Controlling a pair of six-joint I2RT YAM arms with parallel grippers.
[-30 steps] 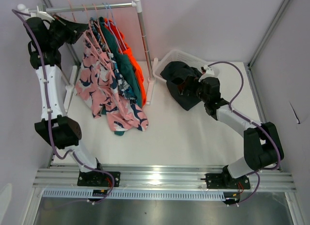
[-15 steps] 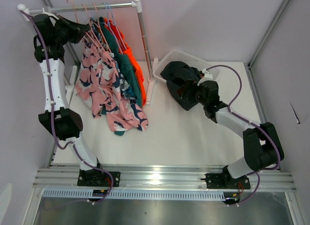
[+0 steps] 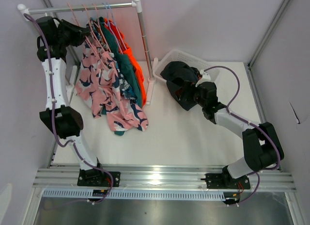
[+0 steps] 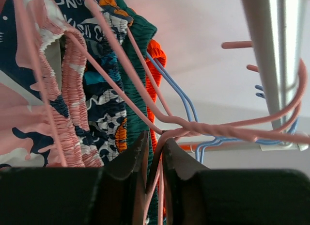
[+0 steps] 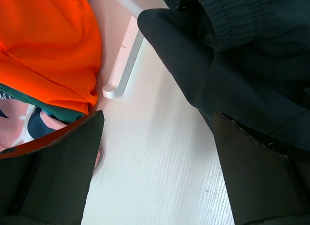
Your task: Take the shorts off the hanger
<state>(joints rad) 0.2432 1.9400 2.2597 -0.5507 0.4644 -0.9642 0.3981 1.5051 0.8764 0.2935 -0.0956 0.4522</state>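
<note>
Pink shark-print shorts (image 3: pixel 104 84), navy printed shorts (image 4: pixel 104 89), teal shorts (image 3: pixel 127 65) and orange shorts (image 3: pixel 137 65) hang on pink and blue hangers from the rail (image 3: pixel 82 8). My left gripper (image 3: pixel 83 33) is up by the hanger necks. In the left wrist view (image 4: pixel 155 154) its jaws are slightly open around a pink hanger wire (image 4: pixel 160 137) just below the twisted neck. Black shorts (image 3: pixel 177 77) lie draped over a white basket (image 3: pixel 186 55). My right gripper (image 3: pixel 186 93) is open and empty beside them, low over the table (image 5: pixel 157 120), with the black cloth (image 5: pixel 242 55) at its right finger.
The rack's white upright post (image 3: pixel 144 45) and its foot (image 5: pixel 123 65) stand between the hanging shorts and the basket. Grey walls close in at the left and back. Aluminium frame rails run along the near edge (image 3: pixel 160 176).
My left arm has dipped a little, its gripper still among the hanger necks. My right gripper has barely moved beside the black shorts.
</note>
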